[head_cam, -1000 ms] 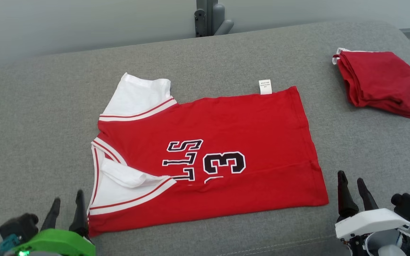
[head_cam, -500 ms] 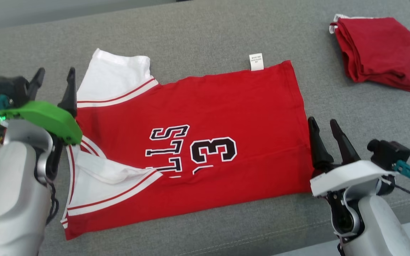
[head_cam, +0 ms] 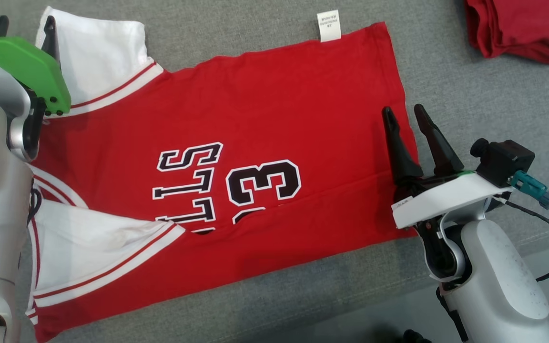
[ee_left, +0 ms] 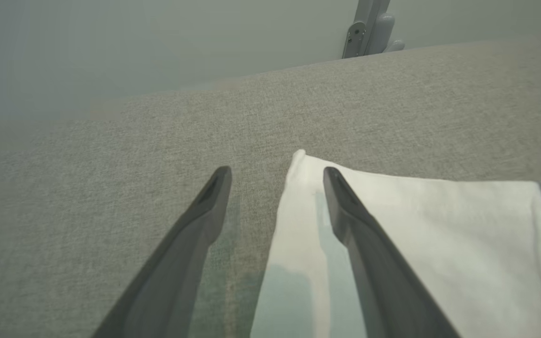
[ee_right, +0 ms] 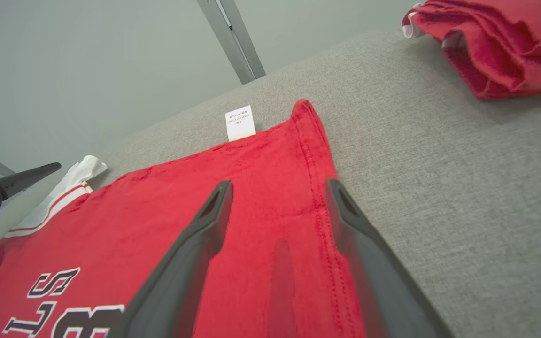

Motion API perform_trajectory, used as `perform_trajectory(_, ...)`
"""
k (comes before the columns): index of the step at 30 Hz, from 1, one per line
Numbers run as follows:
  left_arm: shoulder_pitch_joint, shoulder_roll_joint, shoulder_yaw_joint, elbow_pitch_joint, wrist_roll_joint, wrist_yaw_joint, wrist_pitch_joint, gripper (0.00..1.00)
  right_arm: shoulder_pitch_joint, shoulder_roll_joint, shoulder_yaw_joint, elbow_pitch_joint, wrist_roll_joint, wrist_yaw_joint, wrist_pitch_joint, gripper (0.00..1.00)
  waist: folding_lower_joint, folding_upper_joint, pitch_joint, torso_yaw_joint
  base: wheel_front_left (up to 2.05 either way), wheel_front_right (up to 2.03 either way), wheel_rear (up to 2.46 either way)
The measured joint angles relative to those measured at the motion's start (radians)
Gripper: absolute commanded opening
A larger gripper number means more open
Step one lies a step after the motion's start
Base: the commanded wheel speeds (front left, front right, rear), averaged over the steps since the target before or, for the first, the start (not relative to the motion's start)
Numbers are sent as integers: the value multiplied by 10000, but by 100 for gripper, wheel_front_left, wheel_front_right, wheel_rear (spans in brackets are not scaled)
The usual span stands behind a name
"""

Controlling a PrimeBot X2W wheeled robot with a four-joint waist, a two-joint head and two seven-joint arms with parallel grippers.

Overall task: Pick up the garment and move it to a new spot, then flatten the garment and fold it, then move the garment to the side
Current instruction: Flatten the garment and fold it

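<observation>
The red basketball jersey (head_cam: 265, 119) lay flattened across the grey upholstered surface (head_cam: 255, 19), well apart from a folded red garment (head_cam: 522, 28). Both hands were released and empty. The left hand (ee_left: 276, 177) straddled the outer edge of the far white sleeve (ee_left: 416, 220), and the right hand (head_cam: 404, 110) hovered over the hem (head_cam: 401, 85). This looked like the folding step. Next, each hand would need to drop, pinch its edge cleanly, and lift in step with the other so the cloth did not bunch.
</observation>
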Motion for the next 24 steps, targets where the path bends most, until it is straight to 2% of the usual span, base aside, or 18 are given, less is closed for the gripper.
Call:
perform_trajectory(11,-993,167,-247,1024,240,-77,121,100,-67,-38,244,-232,188,0,-188,100,0,0,829,-298,0,0,0)
perform_trajectory(12,-1027,167,-276,1076,238,-125,157,66,-72,-44,251,-234,196,2,-190,100,-1,0,833,-294,0,0,0)
perform_trajectory(13,-1056,163,-303,1120,230,-198,186,44,-80,-58,255,-240,209,2,-190,100,-1,0,822,-286,0,0,0)
perform_trajectory(14,-1063,150,-330,1158,211,-255,221,12,-95,-77,253,-249,221,0,-194,100,-1,0,804,-276,0,0,0)
perform_trajectory(15,-1063,138,-362,1198,205,-313,268,0,-121,-105,242,-257,221,2,-199,100,-1,0,780,-263,0,0,0)
perform_trajectory(24,-841,4,-593,1233,-10,-694,-10,0,-918,-570,-111,33,-94,0,251,100,-1,0,416,-27,0,0,0)
